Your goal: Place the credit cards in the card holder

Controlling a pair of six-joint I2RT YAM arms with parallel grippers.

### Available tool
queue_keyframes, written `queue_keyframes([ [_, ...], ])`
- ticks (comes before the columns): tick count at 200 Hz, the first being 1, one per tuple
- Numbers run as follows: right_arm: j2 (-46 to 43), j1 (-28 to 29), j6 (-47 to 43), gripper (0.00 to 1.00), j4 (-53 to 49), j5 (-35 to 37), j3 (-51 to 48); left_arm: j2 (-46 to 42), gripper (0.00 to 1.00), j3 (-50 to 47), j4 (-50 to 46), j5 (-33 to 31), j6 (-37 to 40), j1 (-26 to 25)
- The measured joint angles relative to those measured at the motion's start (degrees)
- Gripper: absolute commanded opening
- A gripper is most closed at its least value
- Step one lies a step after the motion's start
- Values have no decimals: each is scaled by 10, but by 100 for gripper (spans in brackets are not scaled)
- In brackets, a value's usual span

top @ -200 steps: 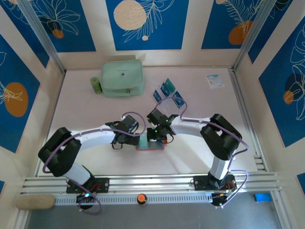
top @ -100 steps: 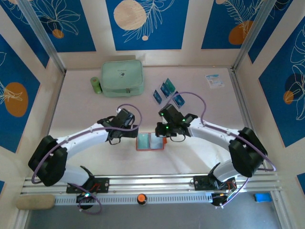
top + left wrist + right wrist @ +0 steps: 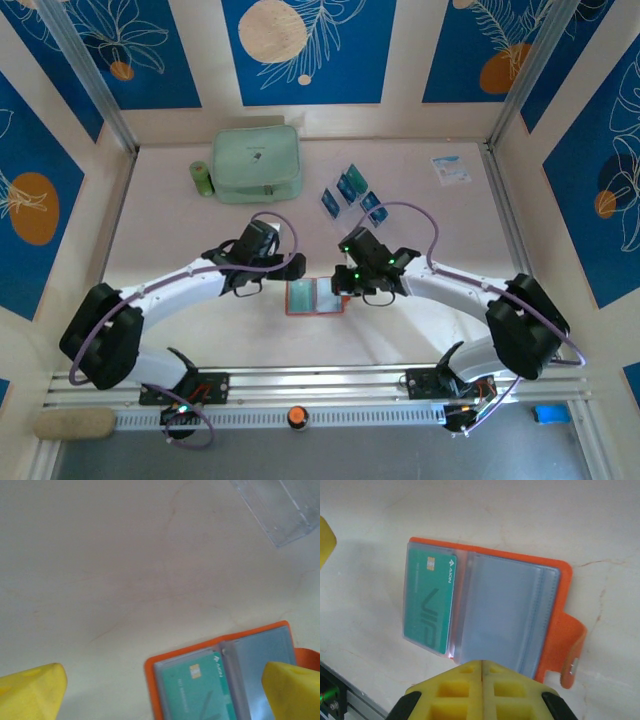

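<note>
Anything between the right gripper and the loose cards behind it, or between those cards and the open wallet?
Nothing visible. In the top view, only bare table lies between the right gripper, the credit cards and the card holder, which lies open with its right sleeve empty. The fingers are shut.

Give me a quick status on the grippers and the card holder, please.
Left gripper open, empty. Right gripper shut, empty, by small orange folding wallet. Wallet lies open, one teal-blue rectangular card sleeved. Other teal cards further back; nothing blocking.
</note>
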Motion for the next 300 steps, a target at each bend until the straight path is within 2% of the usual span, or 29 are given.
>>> queue_keyframes([
  [70, 63, 3, 4, 0, 29, 1, -2, 17, 100, -30, 58, 55, -23, 2],
  [119, 78, -22, 4, 0, 55, -1, -42, 32, 100, -32, 74, 70, -31, 3],
  [220, 79, -27, 6, 0, 94, -13, -55, 56, 100, -54, 111, 104, -49, 3],
  [300, 60, -27, 6, 0, 55, -14, -42, 57, 100, -55, 120, 108, -53, 2],
])
